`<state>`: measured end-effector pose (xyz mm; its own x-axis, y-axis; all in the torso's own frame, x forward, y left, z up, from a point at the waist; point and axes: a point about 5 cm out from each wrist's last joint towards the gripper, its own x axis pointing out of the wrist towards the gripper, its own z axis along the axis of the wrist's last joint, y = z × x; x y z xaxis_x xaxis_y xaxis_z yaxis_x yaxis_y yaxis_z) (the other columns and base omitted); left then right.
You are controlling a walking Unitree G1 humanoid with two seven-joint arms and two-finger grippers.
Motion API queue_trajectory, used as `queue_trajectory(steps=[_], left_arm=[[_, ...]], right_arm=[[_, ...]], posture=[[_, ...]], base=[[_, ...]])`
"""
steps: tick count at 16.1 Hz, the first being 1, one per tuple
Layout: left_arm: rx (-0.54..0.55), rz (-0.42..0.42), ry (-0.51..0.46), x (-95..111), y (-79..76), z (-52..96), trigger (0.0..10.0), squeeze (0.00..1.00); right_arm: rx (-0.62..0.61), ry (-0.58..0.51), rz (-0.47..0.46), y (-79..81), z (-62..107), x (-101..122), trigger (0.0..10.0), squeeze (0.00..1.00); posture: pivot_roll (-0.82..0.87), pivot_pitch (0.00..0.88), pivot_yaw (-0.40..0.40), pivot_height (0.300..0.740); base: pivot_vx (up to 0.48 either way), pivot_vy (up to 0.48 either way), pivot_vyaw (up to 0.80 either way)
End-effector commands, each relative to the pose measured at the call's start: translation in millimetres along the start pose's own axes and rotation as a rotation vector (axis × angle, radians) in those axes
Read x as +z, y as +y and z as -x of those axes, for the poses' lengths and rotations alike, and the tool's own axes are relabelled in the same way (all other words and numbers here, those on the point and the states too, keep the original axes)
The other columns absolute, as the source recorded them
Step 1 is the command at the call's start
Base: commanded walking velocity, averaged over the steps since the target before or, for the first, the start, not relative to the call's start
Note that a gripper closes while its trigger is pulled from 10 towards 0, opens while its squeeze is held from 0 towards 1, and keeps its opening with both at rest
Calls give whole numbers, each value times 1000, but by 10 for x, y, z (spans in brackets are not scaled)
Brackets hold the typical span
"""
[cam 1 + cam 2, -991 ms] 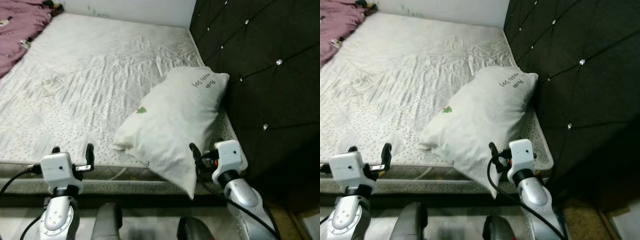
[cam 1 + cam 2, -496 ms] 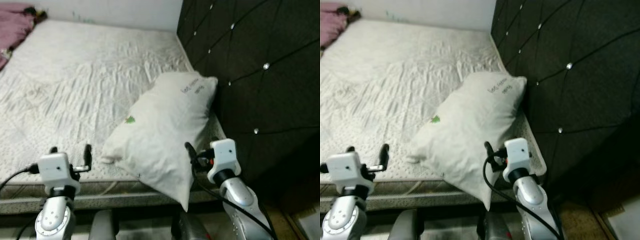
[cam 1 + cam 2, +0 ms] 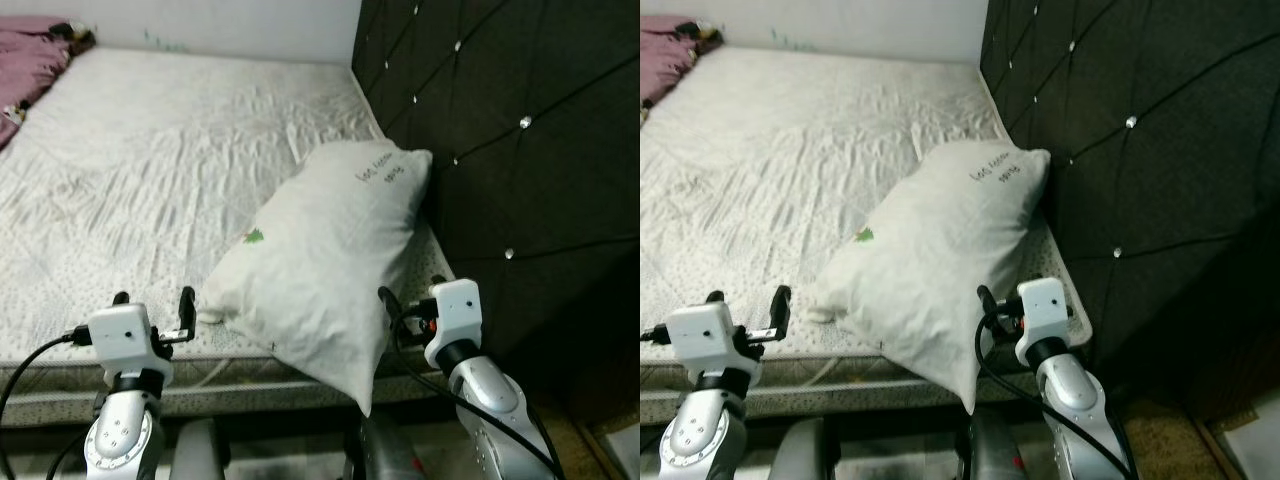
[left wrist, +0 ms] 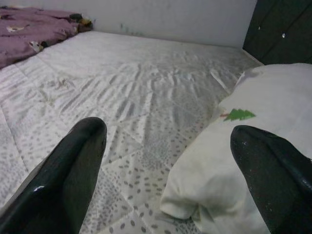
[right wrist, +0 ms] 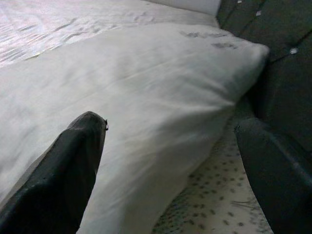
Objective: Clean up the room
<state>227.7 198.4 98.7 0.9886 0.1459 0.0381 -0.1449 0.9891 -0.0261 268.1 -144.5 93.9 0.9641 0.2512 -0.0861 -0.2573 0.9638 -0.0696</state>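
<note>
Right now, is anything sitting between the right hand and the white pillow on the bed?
Nothing visible. The right hand is open at the near edge of the mattress, right beside the pillow; its wrist view shows the pillow directly ahead between the fingers.

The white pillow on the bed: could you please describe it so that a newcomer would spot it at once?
Start at the black tufted headboard on the robot's right, along one side of the grey patterned mattress. Against it leans the plump white pillow, one corner overhanging the mattress's near edge. Its small green tree mark and dark lettering set it apart from the purple blanket far off.
</note>
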Motion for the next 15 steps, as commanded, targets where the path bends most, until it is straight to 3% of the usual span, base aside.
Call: queue_trajectory(steps=[1, 4, 6, 12, 15], left_arm=[[-3, 0, 15, -34, -13, 5, 10000, 0], [-2, 2, 17, -36, -7, 6, 10000, 0], [-3, 1, 18, -31, -2, 4, 10000, 0], [10, -3, 16, -19, 26, -10, 10000, 0], [16, -8, 13, -2, 45, -6, 10000, 0]], right_arm=[[20, 23, -6, -1, 2, -45, 10000, 0], [119, 82, -27, 68, -37, -93, 10000, 0], [168, 134, 25, 102, -76, -134, 10000, 0], [202, 176, 2, 213, -396, -33, 10000, 0], [193, 316, -32, 361, -561, -97, 10000, 0]], posture=[[14, 83, -108, 558], [16, 84, -106, 558], [18, 90, -103, 558], [36, 100, -95, 558], [58, 102, -90, 558]], base=[[0, 0, 0], [0, 0, 0], [0, 0, 0], [0, 0, 0], [0, 0, 0]])
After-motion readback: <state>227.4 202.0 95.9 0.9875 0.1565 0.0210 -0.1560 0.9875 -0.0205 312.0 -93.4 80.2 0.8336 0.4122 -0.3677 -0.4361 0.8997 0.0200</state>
